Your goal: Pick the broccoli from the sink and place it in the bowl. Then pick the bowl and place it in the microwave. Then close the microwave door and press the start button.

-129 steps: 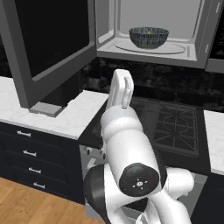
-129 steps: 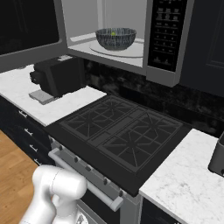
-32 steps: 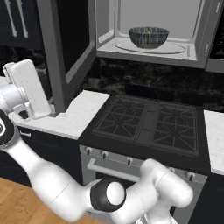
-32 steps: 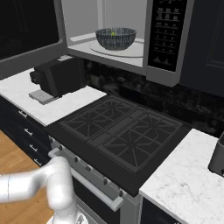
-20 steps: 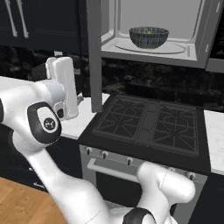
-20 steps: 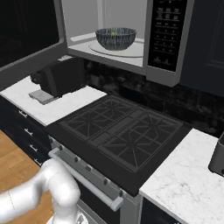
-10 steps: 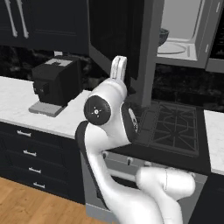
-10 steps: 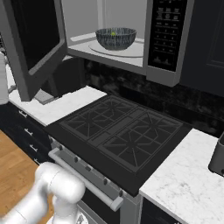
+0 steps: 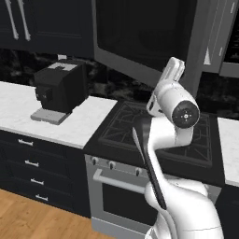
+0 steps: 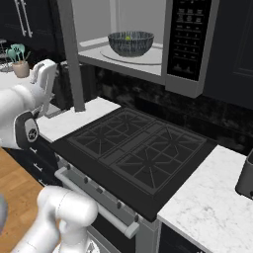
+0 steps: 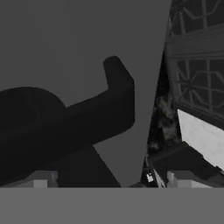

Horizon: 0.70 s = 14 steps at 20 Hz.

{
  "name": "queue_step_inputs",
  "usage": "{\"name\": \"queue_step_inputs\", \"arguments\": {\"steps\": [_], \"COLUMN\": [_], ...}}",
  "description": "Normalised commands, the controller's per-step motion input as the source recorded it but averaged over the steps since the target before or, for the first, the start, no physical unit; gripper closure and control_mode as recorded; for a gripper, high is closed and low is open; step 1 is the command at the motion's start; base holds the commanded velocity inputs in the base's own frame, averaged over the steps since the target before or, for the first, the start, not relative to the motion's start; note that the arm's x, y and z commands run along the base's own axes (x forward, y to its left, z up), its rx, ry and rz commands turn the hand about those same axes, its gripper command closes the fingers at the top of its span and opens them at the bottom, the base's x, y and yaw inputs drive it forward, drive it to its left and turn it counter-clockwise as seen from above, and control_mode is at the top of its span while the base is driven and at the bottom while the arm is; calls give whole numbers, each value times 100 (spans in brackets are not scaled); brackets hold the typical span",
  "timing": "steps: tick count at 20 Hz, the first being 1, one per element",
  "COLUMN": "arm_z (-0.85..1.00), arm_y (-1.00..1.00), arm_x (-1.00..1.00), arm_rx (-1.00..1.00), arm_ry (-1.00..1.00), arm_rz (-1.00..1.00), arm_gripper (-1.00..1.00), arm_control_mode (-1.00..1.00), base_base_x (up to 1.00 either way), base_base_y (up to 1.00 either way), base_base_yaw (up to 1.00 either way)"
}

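My gripper (image 9: 173,70), jaws spread wide and empty, presses against the outside of the half-closed door (image 9: 140,37); the bowl (image 10: 131,43) sits inside the microwave (image 10: 190,44).

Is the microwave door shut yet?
No, partly open. The microwave door stands edge-on beside the cavity, where the bowl is still visible on the turntable.

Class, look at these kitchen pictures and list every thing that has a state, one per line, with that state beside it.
microwave door: partly swung shut, not latched
microwave: cavity visible past the door edge
bowl: upright on the turntable inside the microwave
broccoli: lying in the bowl
claw: open, holding nothing, up against the door
oven door: closed
drawers: closed
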Motion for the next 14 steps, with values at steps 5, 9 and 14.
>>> {"name": "queue_step_inputs", "arguments": {"steps": [5, 9, 14], "arm_z": [19, 28, 20], "arm_y": [-73, -58, -12], "arm_x": [57, 45, 50], "arm_rx": [21, 17, 6], "arm_ry": [-4, -3, 0], "arm_rz": [14, 8, 0], "arm_gripper": [-100, -100, -100], "arm_control_mode": [-100, -100, -100], "base_base_x": [0, 0, 0], "base_base_y": [0, 0, 0], "base_base_yaw": [0, 0, 0]}}
